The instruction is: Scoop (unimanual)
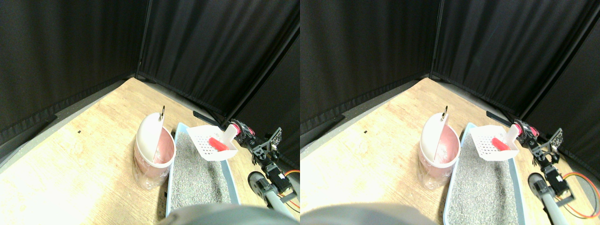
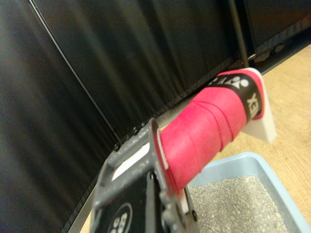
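While the white slotted scoop (image 1: 210, 141) hangs above the litter tray (image 1: 230, 174), a red piece (image 1: 218, 144) lies in its bowl.

Black pleated curtains (image 1: 70, 51) wall in a pale wood-grain floor (image 1: 84, 154); on it, the light-blue rectangular tray holds grey, grainy litter (image 1: 197, 173), with a round pink bin (image 1: 152, 154), its white half-lid tipped up, just beside the tray. Wrist view: the scoop's thick handle (image 2: 206, 131), wound in red grip tape with a black band of white lettering too partial to read, sits clamped against the dark jaw frame of the right gripper (image 1: 242, 132), which grasps it.
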